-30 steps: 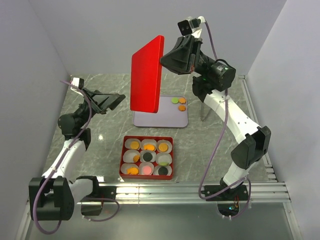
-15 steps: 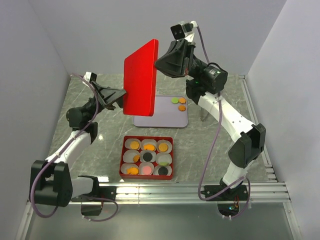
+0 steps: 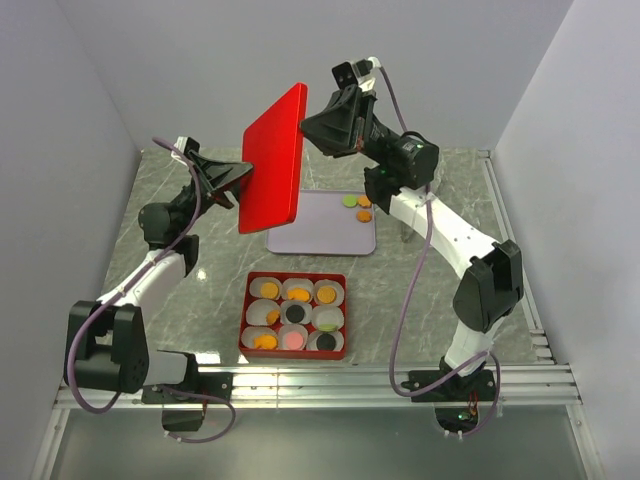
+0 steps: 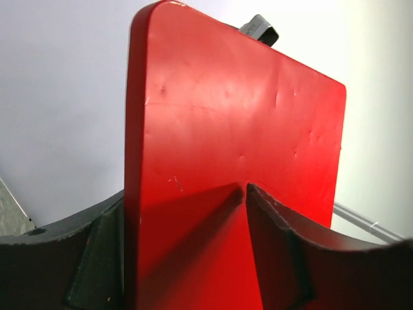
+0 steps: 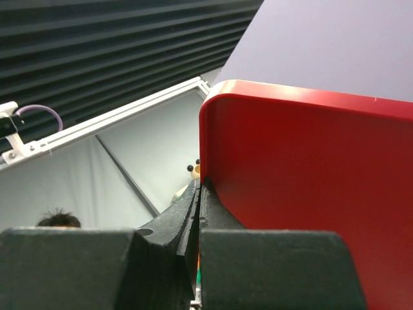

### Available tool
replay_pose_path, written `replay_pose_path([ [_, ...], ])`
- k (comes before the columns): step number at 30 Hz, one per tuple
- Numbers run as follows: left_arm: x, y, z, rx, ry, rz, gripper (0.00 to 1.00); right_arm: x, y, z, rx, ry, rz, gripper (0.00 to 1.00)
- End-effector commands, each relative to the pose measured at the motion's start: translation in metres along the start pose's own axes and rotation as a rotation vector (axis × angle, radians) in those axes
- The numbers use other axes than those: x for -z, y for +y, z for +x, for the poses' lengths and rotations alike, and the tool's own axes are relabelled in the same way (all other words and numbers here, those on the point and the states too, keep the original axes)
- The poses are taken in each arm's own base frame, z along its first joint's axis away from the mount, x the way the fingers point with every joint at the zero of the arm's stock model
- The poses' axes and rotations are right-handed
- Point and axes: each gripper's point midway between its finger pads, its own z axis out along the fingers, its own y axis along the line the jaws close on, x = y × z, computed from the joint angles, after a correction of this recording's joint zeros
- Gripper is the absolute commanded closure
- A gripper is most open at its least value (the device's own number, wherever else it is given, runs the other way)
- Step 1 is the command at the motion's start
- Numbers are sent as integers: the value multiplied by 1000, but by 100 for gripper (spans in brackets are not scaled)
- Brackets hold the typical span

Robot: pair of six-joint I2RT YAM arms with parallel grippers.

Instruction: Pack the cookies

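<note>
A: left tool [image 3: 238,178] straddles the left edge of the red lid [image 3: 272,160], one finger on each side of the panel. Can't tell from the wrist view whether it's clamping or just sitting around it.

B: right tool [image 3: 305,128]?

A: Pinched shut on the lid's opposite edge, up high. The lid hangs in the air between the two tools, close to upright, long axis up-down and leaning a little.

B: Where are the cookies [image 3: 294,314]?

A: Mostly in the red box [image 3: 246,318], sitting in its nine paper cups [image 3: 258,310]. The box is on the table [image 3: 420,280], centred, toward the arm bases. Three loose ones lie in the far right corner of the lilac tray [image 3: 320,235], just behind the box.

B: Relation that matters?

A: The box lies below the lid and toward the near edge, well apart from it. The lid's face is near vertical and the box opening faces up. My read is that the lid has to tip flat, then come down and forward. The left tool is nearer the box, since it is lower.

B: Risk?

A: If both tools grip, they need to rotate together or the panel twists loose. Also, those three on the tray aren't packed yet.
</note>
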Motion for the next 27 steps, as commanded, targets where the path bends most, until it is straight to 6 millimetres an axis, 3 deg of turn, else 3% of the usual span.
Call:
replay_pose_path([
  [1, 27, -101, 64, -303, 178, 422, 32, 15, 59, 27, -95, 97, -216, 100],
  [3, 27, -105, 65, -309, 182, 431, 39, 20, 55, 25, -112, 86, -216, 100],
  [7, 25, -108, 65, -309, 187, 427, 41, 35, 47, 22, -117, 73, -220, 100],
  [13, 25, -107, 62, -301, 162, 427, 54, 63, 16, 15, -121, 29, -123, 99],
  [17, 23, -104, 61, -307, 158, 406, 61, 82, -8, 17, -154, -5, -35, 78],
  [22, 23, -104, 60, -318, 144, 399, 70, 99, -31, 24, -156, -12, 98, 63],
  [23, 22, -102, 58, -310, 140, 393, 77, 104, -34, 26, -159, -17, 123, 58],
  [27, 24, -98, 54, -309, 116, 367, 88, 120, -56, 27, -177, -56, 235, 52],
])
